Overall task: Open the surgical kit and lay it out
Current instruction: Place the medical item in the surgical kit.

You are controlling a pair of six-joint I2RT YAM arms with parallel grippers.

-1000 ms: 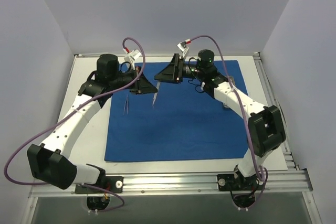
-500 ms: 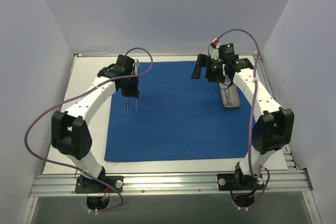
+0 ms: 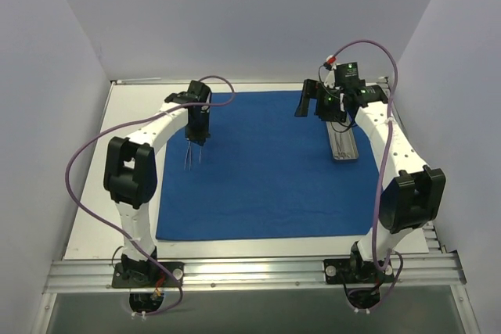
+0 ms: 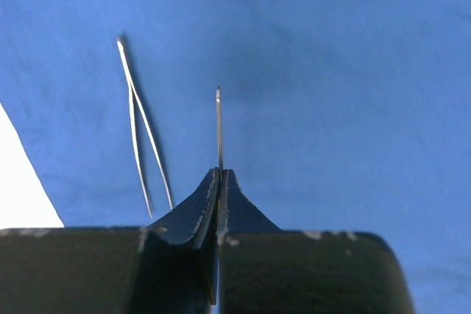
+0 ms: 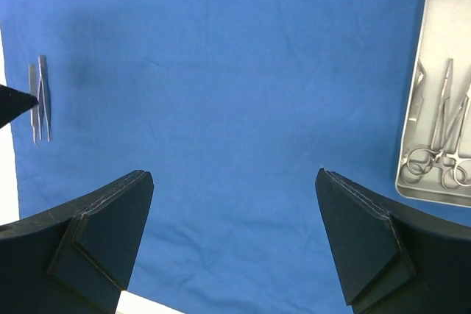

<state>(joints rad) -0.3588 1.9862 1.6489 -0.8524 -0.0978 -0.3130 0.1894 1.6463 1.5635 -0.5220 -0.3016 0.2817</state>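
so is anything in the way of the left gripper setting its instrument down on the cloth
nothing visible. the left gripper holds the thin instrument over bare blue cloth; the tweezers lying there sit off to one side, clear of it

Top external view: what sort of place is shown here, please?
Probably a robot test bench, not a real operating room: two arms bolted to an aluminium rail, plain pale walls around the table, and a blue cloth carrying a steel instrument tray.

Right gripper [image 3: 311, 109] now wide open, back near the tray [image 5: 441, 20].
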